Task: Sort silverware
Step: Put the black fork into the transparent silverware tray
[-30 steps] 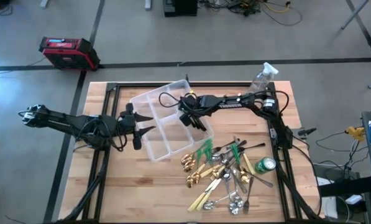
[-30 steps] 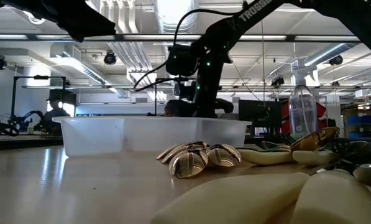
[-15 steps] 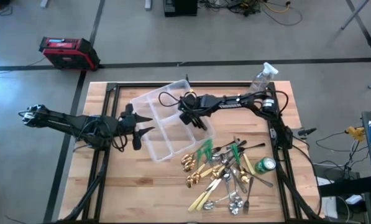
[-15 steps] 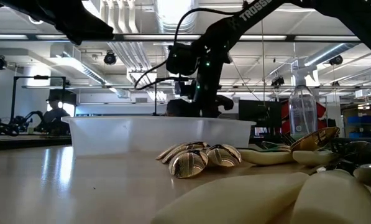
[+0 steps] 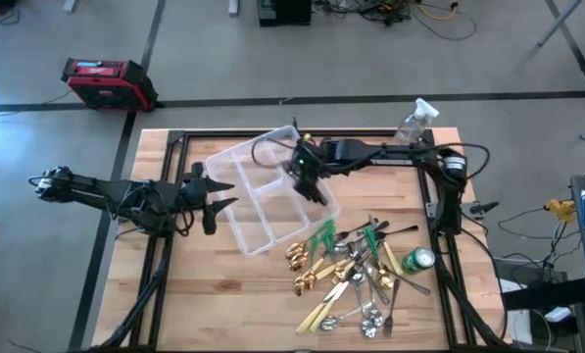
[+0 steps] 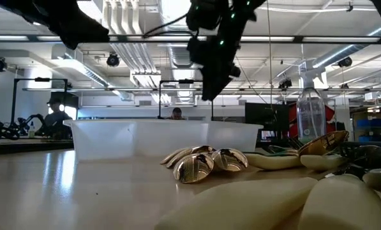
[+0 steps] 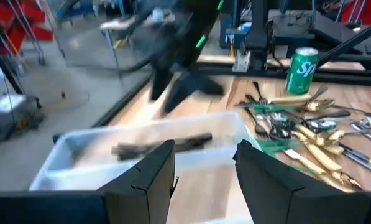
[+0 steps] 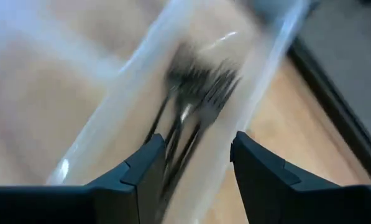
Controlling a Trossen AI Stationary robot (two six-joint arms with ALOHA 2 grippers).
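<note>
A clear plastic divided tray (image 5: 235, 157) stands on the wooden table, left of centre. Dark forks (image 8: 191, 93) lie in its right compartment and also show as a dark shape (image 7: 163, 146) in the left wrist view. My right gripper (image 8: 196, 146) hangs open and empty above those forks, pointing steeply down (image 6: 209, 92). My left gripper (image 7: 205, 152) is open and empty. It hovers over the tray's left edge (image 5: 225, 194), pointing nearly level toward the right. The silverware pile (image 5: 356, 270) of gold spoons, silver spoons, green-handled and cream-handled pieces lies on the table's near right.
A green can (image 5: 419, 259) stands at the right of the silverware pile. A clear spray bottle (image 5: 413, 123) stands at the far right corner. Bare wood (image 5: 204, 294) lies near and left of the tray. A person (image 6: 177, 114) shows far behind the table.
My right gripper has risen straight up out of the tray's right compartment, rolling as it went, and now hangs clear above the rim. The tray's left end has shifted a little toward the table's right.
</note>
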